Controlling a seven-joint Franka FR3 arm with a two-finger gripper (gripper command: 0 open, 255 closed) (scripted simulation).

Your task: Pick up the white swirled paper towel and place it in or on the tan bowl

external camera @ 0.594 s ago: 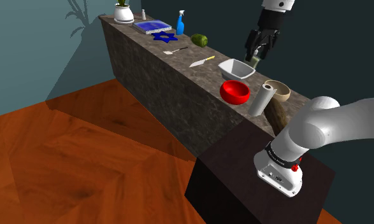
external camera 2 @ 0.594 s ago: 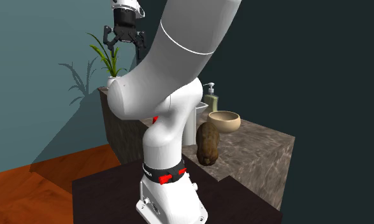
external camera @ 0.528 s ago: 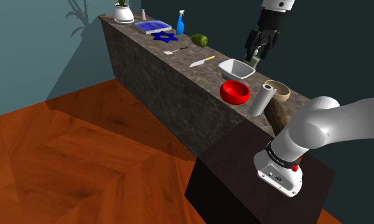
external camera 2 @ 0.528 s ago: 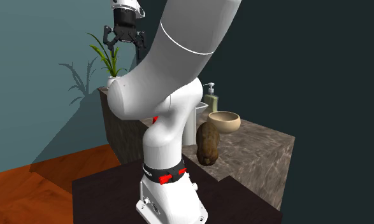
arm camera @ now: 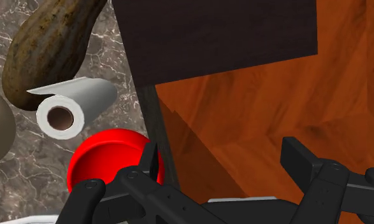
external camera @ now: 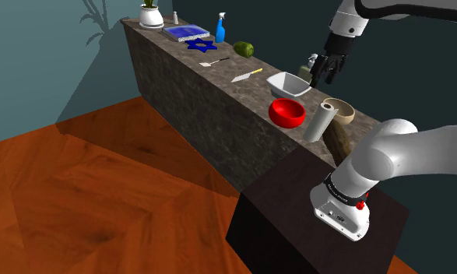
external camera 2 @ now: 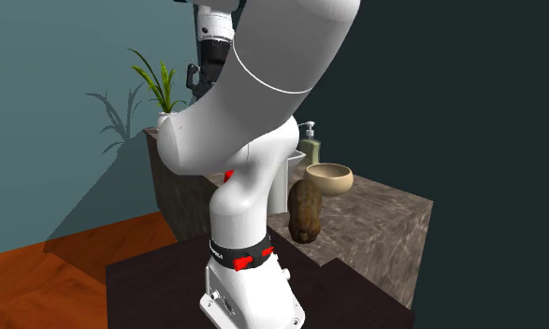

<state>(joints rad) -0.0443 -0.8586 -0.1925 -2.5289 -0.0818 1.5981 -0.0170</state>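
A white paper towel roll (external camera: 320, 121) stands upright near the counter's front edge, between a red bowl (external camera: 287, 112) and a brown lumpy object (external camera: 337, 142). Just behind the roll sits the tan bowl (external camera: 342, 109), also seen in the second exterior view (external camera 2: 328, 175). My gripper (external camera: 322, 76) hangs in the air above the counter, behind the roll and over the gap between the white bowl (external camera: 289, 83) and the tan bowl. In the wrist view the gripper (arm camera: 225, 159) is open and holds nothing; the roll (arm camera: 77, 102) lies well off to one side of the fingers, past the red bowl (arm camera: 102, 168).
A long stone counter (external camera: 180, 74) carries a soap dispenser (external camera: 308, 65), a knife (external camera: 245, 75), a spoon, a green object, a blue spray bottle (external camera: 219, 29), a blue tray and a potted plant (external camera: 149, 14). A wooden floor (external camera: 102, 187) lies below, and the dark stand (external camera: 312, 226) adjoins the counter's end.
My gripper has moved down and toward the shoulder view's right, closer to the tan bowl, and the hand has turned. The roll and bowls have not moved.
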